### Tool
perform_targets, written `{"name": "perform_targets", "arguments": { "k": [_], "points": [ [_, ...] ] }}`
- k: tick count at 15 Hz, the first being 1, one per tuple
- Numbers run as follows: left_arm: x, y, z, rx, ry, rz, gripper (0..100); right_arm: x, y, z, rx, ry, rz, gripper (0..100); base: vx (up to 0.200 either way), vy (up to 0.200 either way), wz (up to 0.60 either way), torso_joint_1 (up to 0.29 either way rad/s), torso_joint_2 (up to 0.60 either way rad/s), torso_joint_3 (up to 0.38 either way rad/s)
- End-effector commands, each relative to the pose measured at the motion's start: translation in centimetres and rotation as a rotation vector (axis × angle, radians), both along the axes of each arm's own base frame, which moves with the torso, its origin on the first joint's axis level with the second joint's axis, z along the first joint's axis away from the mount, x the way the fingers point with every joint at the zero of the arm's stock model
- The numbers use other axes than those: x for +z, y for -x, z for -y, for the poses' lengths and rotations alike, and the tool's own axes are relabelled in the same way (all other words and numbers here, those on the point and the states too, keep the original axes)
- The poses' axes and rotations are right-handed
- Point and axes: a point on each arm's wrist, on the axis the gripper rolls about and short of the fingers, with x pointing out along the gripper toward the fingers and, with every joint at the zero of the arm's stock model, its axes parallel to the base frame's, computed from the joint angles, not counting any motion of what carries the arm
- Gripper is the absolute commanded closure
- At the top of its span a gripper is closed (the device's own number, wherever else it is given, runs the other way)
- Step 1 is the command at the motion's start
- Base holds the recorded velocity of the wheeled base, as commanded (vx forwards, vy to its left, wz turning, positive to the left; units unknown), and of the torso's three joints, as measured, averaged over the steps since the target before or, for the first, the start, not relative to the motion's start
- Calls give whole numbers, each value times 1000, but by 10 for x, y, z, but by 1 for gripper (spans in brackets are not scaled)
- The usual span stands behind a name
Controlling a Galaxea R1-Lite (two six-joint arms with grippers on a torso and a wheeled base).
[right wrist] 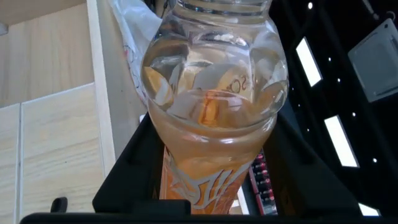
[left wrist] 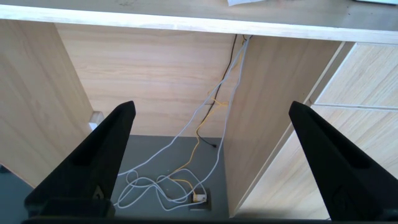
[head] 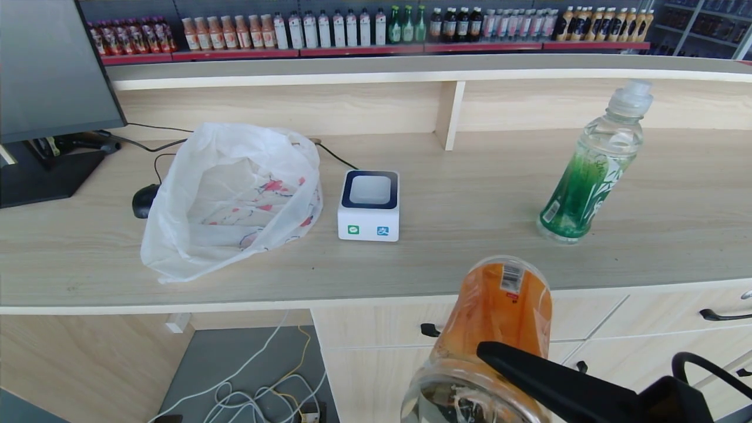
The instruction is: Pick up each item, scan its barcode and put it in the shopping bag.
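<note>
My right gripper (head: pixel 487 376) is shut on an orange drink bottle (head: pixel 499 311), held tilted in the air just in front of the counter's front edge. A barcode sticker (head: pixel 512 279) shows on its upper side. In the right wrist view the bottle (right wrist: pixel 211 106) sits between the black fingers (right wrist: pixel 134 168). A green drink bottle (head: pixel 590 170) stands upright on the counter at the right. The white scanner box (head: pixel 369 204) sits mid-counter, with the white shopping bag (head: pixel 232 194) lying open to its left. My left gripper (left wrist: pixel 211 109) is open in the air, higher than the counter top, holding nothing.
A monitor (head: pixel 53 64) and a black mouse (head: pixel 144 201) occupy the counter's far left. A raised wooden ledge (head: pixel 411 76) runs along the back. Cabinet drawers (head: pixel 675 329) lie under the counter at the right; loose cables (left wrist: pixel 180 180) lie on the floor.
</note>
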Motion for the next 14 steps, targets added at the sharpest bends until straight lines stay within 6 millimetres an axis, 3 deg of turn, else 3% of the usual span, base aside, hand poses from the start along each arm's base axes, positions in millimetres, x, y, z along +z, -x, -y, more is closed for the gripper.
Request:
{"name": "perform_targets", "arguments": {
  "k": [1, 14],
  "points": [
    [0, 0, 0, 0, 0, 0, 0, 2, 2, 4, 2, -8, 9, 100, 0, 0, 0, 0, 0, 0],
    [0, 0, 0, 0, 0, 0, 0, 0, 3, 6, -5, 12, 27, 100, 0, 0, 0, 0, 0, 0]
  ]
}}
